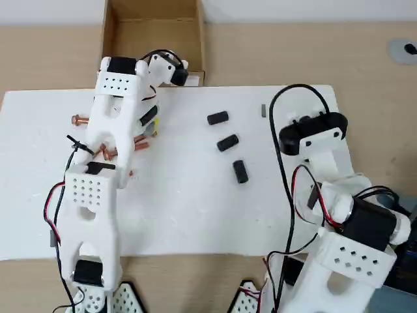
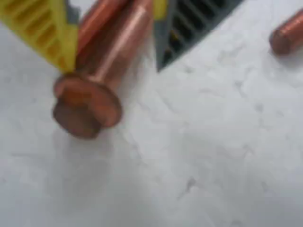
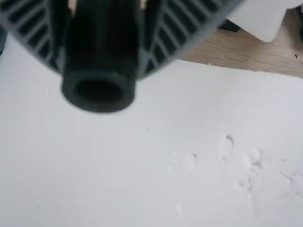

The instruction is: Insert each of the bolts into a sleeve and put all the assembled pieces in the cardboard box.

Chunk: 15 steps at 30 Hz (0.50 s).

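On the left of the table (image 1: 365, 59), my left tool (image 2: 113, 38) is open over a bolt (image 2: 94, 90), head toward its camera; well apart rightward, my right tool (image 3: 102, 42) clamps a sleeve (image 3: 99, 90), bore open.

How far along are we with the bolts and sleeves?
Done: nothing yet; the cardboard box looks empty. In hand: the right gripper holds a sleeve; the left gripper is at a bolt on the mat. Left: three loose sleeves, other bolts, every insertion and boxing.
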{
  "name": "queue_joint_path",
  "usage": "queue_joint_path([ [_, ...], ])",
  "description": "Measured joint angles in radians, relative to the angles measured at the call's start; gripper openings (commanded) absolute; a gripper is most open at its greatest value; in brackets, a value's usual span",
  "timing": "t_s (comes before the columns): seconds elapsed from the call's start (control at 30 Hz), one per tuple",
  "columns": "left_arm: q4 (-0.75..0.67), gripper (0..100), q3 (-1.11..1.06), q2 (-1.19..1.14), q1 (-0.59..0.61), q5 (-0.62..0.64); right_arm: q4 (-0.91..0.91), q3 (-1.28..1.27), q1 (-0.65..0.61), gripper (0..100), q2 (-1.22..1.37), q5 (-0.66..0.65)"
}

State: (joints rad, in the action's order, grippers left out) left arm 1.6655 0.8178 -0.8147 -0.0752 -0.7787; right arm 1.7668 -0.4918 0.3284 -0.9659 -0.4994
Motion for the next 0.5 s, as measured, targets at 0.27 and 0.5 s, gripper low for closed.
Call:
queue_joint_path([
  [0.27, 0.002, 12, 0.087, -0.126, 0.000, -0.002, 0.000, 0.000, 0.000, 1.0, 0.000, 0.000],
  [0.5, 0.008, 1, 0.141, -0.184, 0.000, -0.003, 0.000, 0.000, 0.000, 1.0, 0.000, 0.000],
])
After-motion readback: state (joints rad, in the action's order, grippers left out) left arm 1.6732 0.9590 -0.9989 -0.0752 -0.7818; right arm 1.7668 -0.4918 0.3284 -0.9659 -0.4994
